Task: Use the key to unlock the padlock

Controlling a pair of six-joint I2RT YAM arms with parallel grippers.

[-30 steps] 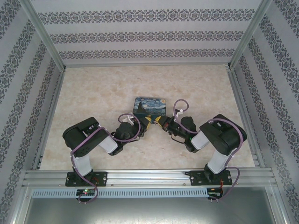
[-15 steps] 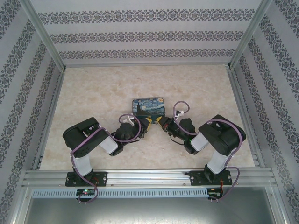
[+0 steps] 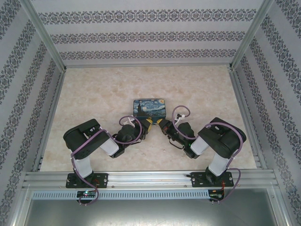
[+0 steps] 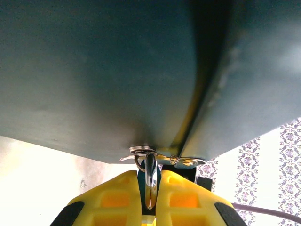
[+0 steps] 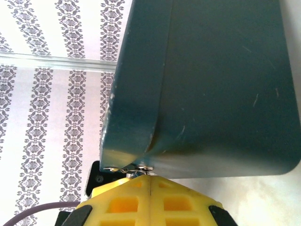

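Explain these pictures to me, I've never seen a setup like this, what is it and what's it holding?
Two robot arms stand at the near edge of a table. One picture looks down from above; the others come from a camera on each wrist. A painted box sits on the table. The left gripper is shut on a small metal padlock hanging at the box's clasp. The right gripper is shut beside it; what it holds, if anything, I can't tell.
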